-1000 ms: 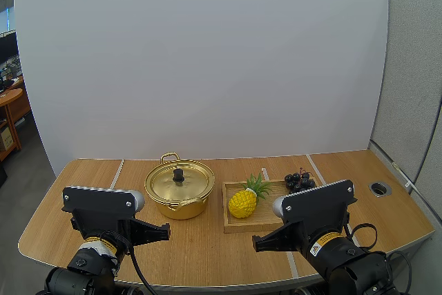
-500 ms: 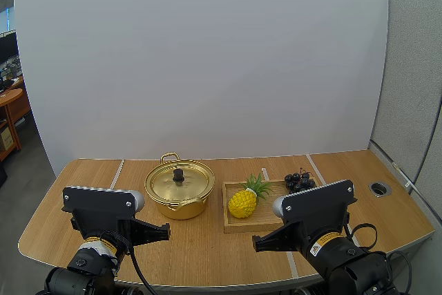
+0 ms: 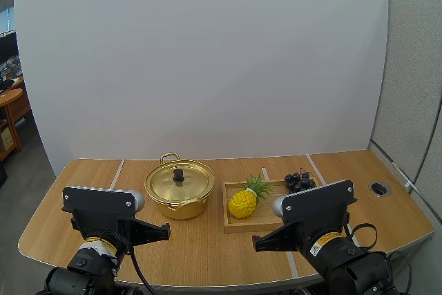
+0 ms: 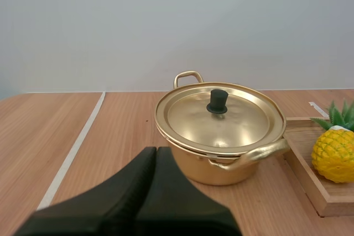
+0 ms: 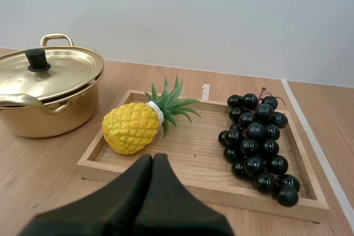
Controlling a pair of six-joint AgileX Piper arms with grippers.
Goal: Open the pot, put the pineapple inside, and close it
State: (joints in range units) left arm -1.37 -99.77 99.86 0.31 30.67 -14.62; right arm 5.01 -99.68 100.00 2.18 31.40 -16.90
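At the 6 o'clock edge of the table, both arms sit low and well apart from the objects. The left gripper has its fingers pressed together into one dark wedge with nothing between them, and it points at the pot at its 12 o'clock. The right gripper is likewise closed on nothing and points over the near rim of the tray. Farther in, the pot stands upright with the lid seated flat on it and the black knob untouched. At the pot's 3 o'clock, the pineapple lies on its side in the tray, leaves toward 1 o'clock. The grapes lie beyond it at 2 o'clock. Assessment: no step is complete. Lid removal, transfer of the pineapple into the pot and refitting of the lid all remain.
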